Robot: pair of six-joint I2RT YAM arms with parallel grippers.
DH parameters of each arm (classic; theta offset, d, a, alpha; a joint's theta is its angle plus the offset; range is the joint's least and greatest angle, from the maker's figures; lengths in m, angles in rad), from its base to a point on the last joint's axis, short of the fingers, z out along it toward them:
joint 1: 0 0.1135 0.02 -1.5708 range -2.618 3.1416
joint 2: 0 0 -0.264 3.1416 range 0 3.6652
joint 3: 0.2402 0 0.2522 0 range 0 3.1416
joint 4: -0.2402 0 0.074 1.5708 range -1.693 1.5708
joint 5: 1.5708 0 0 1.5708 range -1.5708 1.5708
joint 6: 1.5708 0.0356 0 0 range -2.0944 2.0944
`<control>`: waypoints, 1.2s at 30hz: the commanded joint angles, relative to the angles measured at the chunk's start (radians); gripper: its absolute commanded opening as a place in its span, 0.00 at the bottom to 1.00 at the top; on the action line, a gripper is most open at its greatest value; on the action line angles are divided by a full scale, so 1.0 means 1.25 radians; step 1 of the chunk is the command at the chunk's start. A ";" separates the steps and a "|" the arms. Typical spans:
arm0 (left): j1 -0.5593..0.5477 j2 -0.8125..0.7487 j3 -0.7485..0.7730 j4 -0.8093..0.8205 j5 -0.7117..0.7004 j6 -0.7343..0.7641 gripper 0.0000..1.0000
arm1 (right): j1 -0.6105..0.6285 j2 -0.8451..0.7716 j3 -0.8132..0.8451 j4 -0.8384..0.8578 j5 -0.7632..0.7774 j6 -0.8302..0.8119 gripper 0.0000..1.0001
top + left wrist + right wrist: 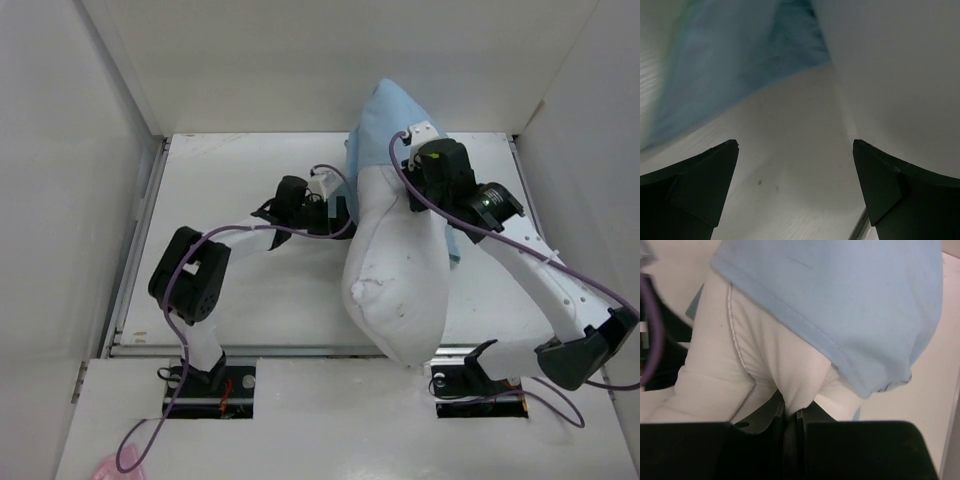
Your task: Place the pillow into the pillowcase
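The white pillow (395,280) is held up over the table, its far end tucked inside the light blue pillowcase (385,125). My right gripper (408,160) is shut on a fold of the pillow beside the pillowcase hem. The right wrist view shows the pinched pillow (775,360) cloth rising from the right gripper (795,412), with the pillowcase (840,295) draped over it. My left gripper (335,205) is open at the pillow's left side, holding nothing. In the left wrist view the left gripper (794,147) frames bare table, with the pillowcase (730,65) ahead and the pillow (900,75) to the right.
White enclosure walls (100,90) stand close on the left, back and right of the table (250,290). A small pink scrap (110,468) lies at the near left corner. Purple cables (300,228) run along both arms.
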 commanded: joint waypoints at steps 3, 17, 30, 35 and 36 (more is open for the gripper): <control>-0.026 0.057 0.083 0.169 0.082 -0.024 1.00 | -0.023 -0.029 0.042 0.054 -0.142 -0.088 0.00; 0.003 -0.071 0.053 -0.016 -0.204 0.134 1.00 | -0.080 -0.072 0.026 0.054 -0.282 -0.105 0.00; -0.014 0.128 0.232 0.004 -0.006 0.199 0.72 | -0.088 -0.065 -0.018 0.182 -0.342 -0.052 0.00; 0.003 0.092 0.220 0.033 0.052 0.151 0.00 | -0.064 -0.094 -0.160 0.438 -0.260 -0.002 0.00; 0.003 0.060 0.159 0.053 0.060 0.127 0.00 | -0.046 -0.094 -0.191 0.488 -0.208 -0.002 0.00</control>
